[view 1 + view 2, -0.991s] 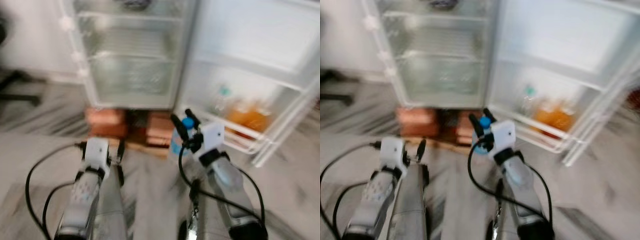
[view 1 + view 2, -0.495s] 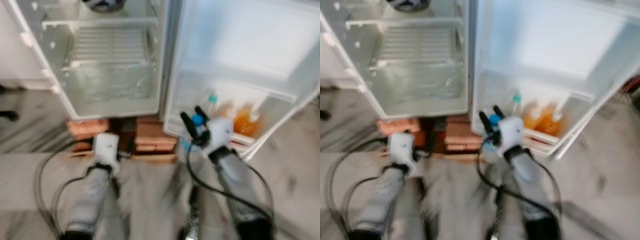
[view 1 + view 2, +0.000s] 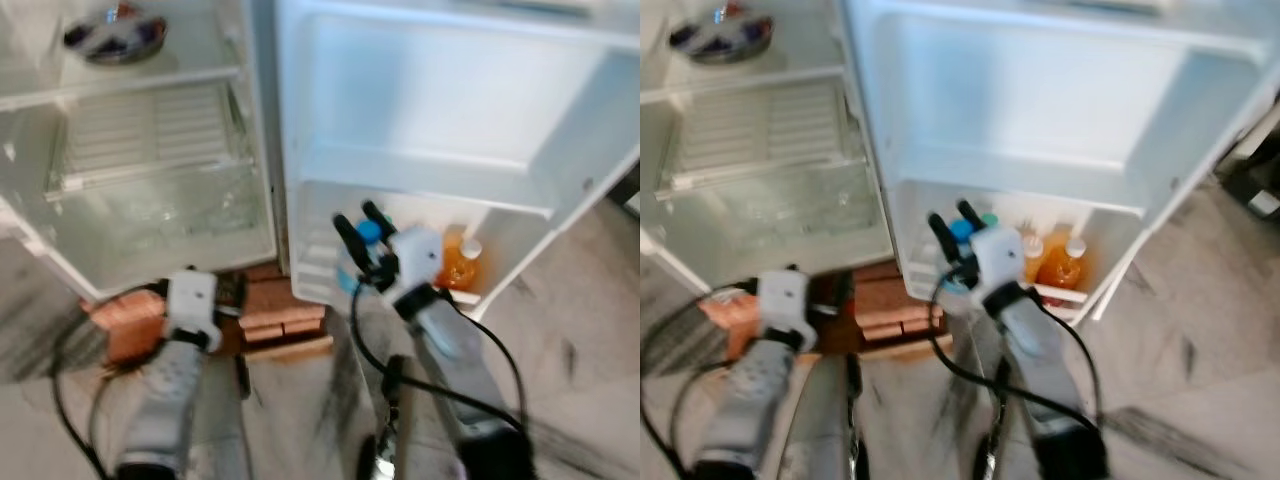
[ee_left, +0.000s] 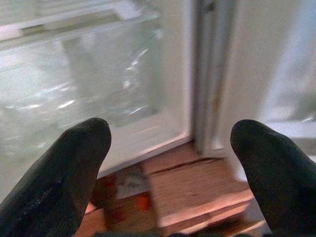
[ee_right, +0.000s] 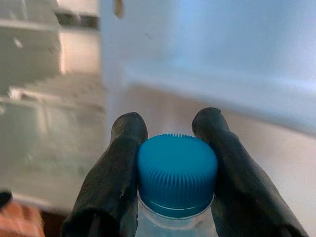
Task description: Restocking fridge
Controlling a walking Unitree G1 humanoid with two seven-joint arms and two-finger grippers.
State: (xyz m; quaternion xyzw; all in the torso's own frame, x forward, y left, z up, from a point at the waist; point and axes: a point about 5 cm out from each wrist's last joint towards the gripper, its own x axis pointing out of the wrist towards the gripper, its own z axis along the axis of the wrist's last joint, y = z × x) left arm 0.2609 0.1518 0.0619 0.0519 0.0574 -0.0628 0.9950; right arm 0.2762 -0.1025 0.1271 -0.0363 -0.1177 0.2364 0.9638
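Right claw clamped around blue-capped bottle.

your two head views look forward and down from above both arms, facing the open fridge and its open door; they share the same scene, with the right eye's picture shifted a little sideways. both are somewhat blurred. your left wrist view sits low and close, looking along the left claw at the fridge's bottom edge and the bricks beneath it. your right wrist view looks along the right claw, very near the blue bottle cap, facing the inside of the door with the fridge shelves off to one side.
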